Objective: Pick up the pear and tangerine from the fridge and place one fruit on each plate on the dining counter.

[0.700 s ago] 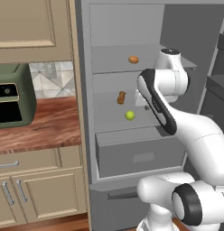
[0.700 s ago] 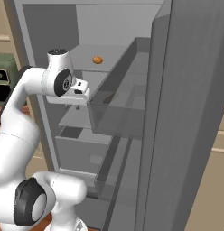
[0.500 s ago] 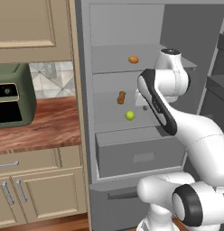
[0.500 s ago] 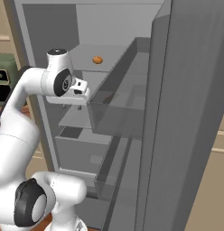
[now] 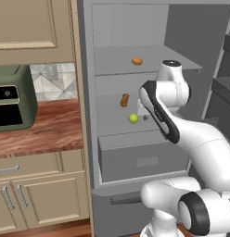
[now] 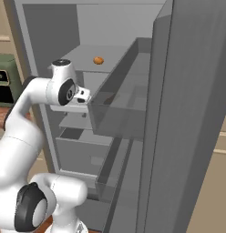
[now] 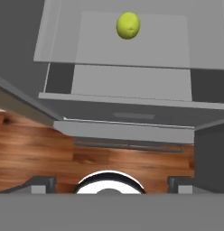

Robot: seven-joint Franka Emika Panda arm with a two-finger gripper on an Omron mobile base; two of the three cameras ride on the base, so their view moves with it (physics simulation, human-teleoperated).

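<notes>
pear (image 7: 128, 25) lies loose on a fridge (image 5: 182, 55) shelf, well ahead of the gripper (image 7: 109, 180). its fingers are spread wide and hold nothing, probably lining up to reach for it.

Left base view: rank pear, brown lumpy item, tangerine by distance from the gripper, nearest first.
The gripper sits at the middle shelf.
1. pear: just left of it, same shelf.
2. brown lumpy item: farther left, slightly higher in the picture.
3. tangerine: on the shelf above.
</notes>
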